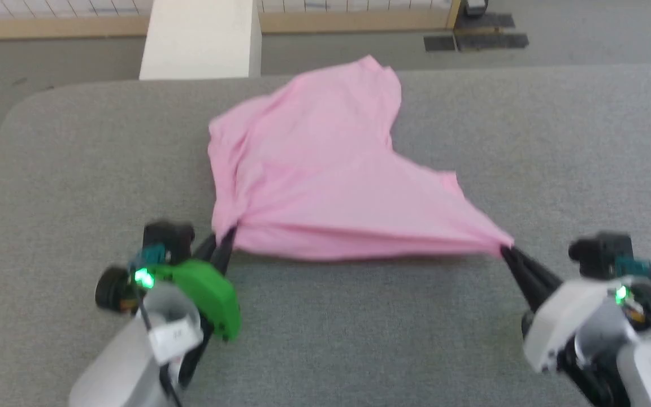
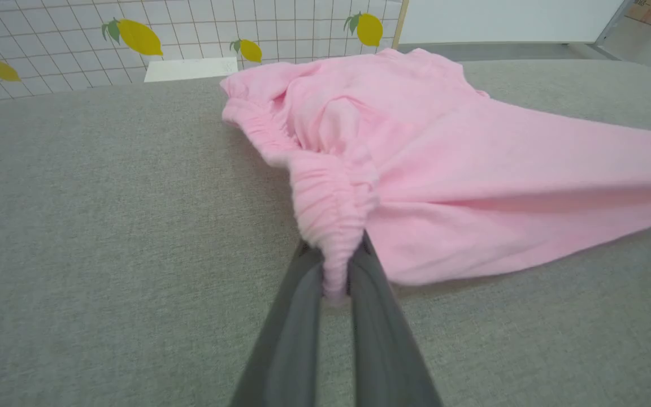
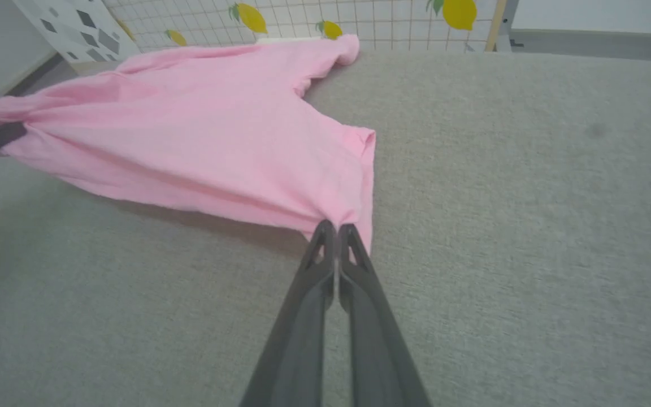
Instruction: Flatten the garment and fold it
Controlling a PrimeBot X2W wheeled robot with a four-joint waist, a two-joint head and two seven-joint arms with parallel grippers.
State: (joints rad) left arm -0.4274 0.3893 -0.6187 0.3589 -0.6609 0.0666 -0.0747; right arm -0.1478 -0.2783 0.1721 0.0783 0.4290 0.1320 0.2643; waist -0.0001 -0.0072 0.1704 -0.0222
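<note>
Left gripper (image 1: 226, 237) pinches garment (image 1: 314, 169); right gripper (image 1: 505, 250) pinches opposite corner.

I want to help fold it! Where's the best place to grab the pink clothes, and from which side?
Probably its two near corners, coming low from the robot's side. The garment lies spread with those corners pointing this way: the left end effector is shut on the gathered band, the right end effector on a hemmed corner, and the edge between pulls straight.
</note>
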